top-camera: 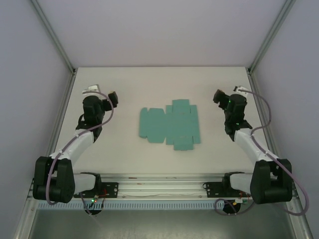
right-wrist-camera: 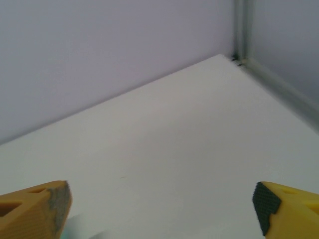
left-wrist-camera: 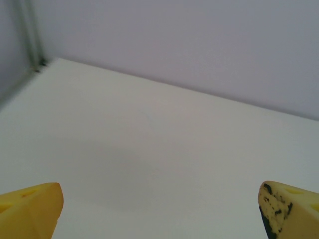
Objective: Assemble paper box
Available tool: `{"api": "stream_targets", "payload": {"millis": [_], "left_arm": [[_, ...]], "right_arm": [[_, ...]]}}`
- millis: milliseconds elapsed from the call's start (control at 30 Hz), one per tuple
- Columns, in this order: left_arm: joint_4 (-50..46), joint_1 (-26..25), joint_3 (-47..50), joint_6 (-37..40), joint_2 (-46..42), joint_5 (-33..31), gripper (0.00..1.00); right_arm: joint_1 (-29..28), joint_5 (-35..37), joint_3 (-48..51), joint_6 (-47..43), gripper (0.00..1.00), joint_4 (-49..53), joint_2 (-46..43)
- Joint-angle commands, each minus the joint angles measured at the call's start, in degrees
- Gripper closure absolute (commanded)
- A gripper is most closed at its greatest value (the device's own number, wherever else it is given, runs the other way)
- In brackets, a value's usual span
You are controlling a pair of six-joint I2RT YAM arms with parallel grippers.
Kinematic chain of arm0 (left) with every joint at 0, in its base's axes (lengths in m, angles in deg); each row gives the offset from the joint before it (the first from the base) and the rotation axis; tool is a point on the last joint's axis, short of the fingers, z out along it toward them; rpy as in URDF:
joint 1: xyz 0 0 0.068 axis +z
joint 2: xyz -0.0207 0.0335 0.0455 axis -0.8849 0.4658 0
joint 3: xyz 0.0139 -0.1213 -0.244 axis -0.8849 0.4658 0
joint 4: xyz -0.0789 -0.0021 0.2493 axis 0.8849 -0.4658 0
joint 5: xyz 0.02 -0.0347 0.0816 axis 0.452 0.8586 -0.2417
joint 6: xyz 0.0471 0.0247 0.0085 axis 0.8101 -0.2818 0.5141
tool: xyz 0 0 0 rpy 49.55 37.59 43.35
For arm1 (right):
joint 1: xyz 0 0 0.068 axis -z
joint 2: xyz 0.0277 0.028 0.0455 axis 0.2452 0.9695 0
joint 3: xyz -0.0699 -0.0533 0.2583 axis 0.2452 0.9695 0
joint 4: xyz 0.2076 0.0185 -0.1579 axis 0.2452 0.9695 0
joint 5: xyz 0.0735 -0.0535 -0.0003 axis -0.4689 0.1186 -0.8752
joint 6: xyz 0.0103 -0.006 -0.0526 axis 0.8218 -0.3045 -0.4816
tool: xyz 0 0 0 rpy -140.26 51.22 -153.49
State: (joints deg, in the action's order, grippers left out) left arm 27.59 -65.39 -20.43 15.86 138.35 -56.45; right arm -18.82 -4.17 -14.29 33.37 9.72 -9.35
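Paper box (top-camera: 169, 126): teal card cutout, flat and unfolded, at the centre of the white table (top-camera: 124, 82), between the two arms and apart from both.
Left gripper (top-camera: 113, 98): left of the cutout, yellow fingers (left-wrist-camera: 30, 211) spread wide, released.
Right gripper (top-camera: 218, 95): right of the cutout, fingers (right-wrist-camera: 35, 211) apart, released.

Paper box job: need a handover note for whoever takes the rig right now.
Grippers: the left gripper is open and empty, over bare table to the left of the card. The right gripper is open and empty, off to the right of it.
Things: the paper box is a flat teal cutout at mid-table between the arms, touched by neither gripper.
Done: nothing folded yet.
Left: everything, meaning raise the panels, tuck the flaps and close it.
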Motion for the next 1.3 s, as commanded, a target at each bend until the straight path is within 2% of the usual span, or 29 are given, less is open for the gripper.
{"api": "stream_targets", "payload": {"millis": [0, 100, 133, 233, 367, 500, 700, 867, 933, 1100, 1133, 1267], "left_arm": [[-11.9, -1.6, -1.5, -8.8, 1.9, 10.4, 0.00], [-13.2, -3.3, -2.6, -12.4, 6.2, 16.9, 0.00], [-13.7, -4.3, -3.3, -12.5, 8.0, 18.5, 0.00], [-14.3, -6.7, -5.7, -13.1, 13.5, 23.4, 0.03], [-15.2, -8.4, -9.2, -13.3, 19.4, 29.5, 0.04], [-15.1, -9.3, -10.8, -13.4, 23.9, 34.0, 0.10], [-13.4, -11.4, -11.8, -12.8, 28.3, 36.2, 0.14], [-6.1, -12.0, -12.5, -16.3, 31.5, 42.8, 0.30], [-3.3, -12.1, -12.3, -17.7, 31.8, 43.3, 0.46], [-0.7, -12.0, -12.3, -18.2, 29.5, 41.8, 0.96], [0.1, -12.0, -12.2, -18.2, 28.6, 41.9, 1.00], [2.2, -11.7, -13.2, -18.2, 24.8, 43.6, 1.00]], "right_arm": [[-3.9, -7.8, -2.1, 7.7, 0.17, 15.2, 1.5], [-6.9, -16.5, -4.7, 10.5, 0.28, 19.8, 6.2], [-8.3, -17.2, -6.0, 10.7, 0.32, 22.1, 8.1], [-11.7, -17.2, -8.3, 11.6, 0.44, 25.6, 13.4], [-12.8, -18.2, -8.9, 13.8, 0.59, 26.0, 20.2], [-12.9, -19.2, -8.7, 16.2, 0.68, 25.1, 26.6], [-12.8, -19.2, -6.7, 18.5, 0.68, 20.9, 31.9], [-12.8, -19.4, -5.9, 19.0, 0.68, 18.4, 33.6], [-12.9, -19.9, -5.4, 19.4, 0.68, 16.8, 33.3], [-12.8, -19.6, -5.5, 16.2, 0.63, 16.8, 29.1], [-12.5, -19.5, -6.0, 14.9, 0.60, 17.6, 27.3], [-10.8, -22.2, -8.0, 9.3, 0.39, 19.9, 18.7]]}}
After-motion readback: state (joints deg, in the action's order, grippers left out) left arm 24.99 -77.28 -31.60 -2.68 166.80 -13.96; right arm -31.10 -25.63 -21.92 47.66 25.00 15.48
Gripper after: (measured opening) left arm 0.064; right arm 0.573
